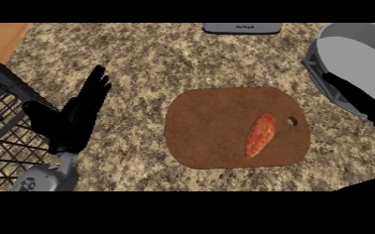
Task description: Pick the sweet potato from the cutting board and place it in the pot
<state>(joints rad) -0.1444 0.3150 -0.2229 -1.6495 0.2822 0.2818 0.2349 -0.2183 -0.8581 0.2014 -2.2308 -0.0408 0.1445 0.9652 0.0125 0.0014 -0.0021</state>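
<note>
Nothing is done yet: the sweet potato (261, 135) lies on the cutting board (212, 129), still to be lifted into the pot (344, 54) at the board's upper right. The left hand (77, 116), left of the board, rests with straight, parted fingers. I cannot tell the state of the right hand (351, 95).

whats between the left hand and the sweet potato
Head view: only a strip of counter, then the left part of the cutting board, lies between the left hand and the sweet potato.
</note>
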